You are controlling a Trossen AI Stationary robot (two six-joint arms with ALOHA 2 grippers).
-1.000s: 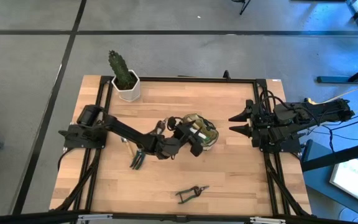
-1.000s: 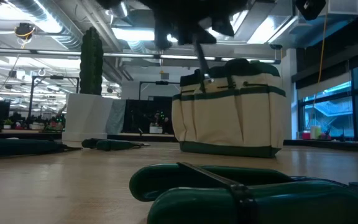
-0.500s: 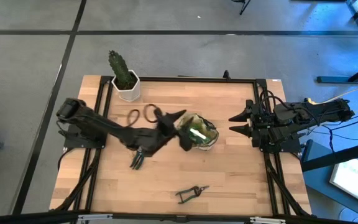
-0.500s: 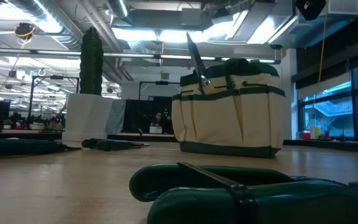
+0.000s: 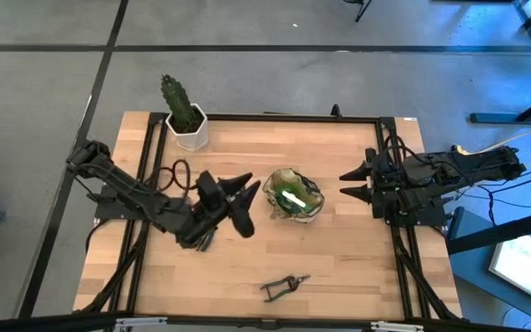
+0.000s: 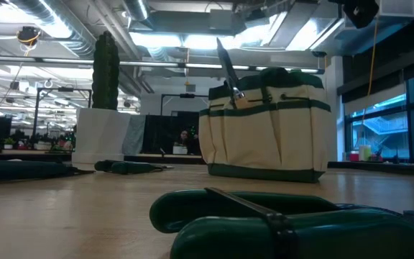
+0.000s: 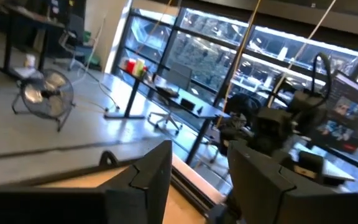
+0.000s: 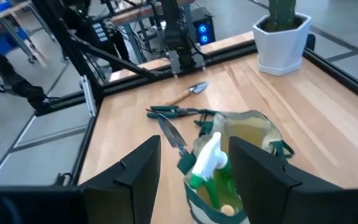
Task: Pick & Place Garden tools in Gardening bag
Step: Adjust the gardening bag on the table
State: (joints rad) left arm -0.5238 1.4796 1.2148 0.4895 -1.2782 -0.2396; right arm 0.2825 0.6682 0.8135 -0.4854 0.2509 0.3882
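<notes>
Hands both empty, fingers apart: left hand (image 5: pixel 244 191) beside gardening bag (image 5: pixel 293 195), right hand (image 5: pixel 350 182) at table edge.

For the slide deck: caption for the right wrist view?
Gardening bag holding a spray bottle; trowel lies on the table beyond.

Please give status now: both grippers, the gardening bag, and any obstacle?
Left gripper open, empty, beside gardening bag. Right gripper open, waiting at table edge. Pruning shears lie outside. No obstacle seen.

Cactus (image 5: pixel 175 95) in white pot (image 5: pixel 190 131) (table's far-left corner).
</notes>
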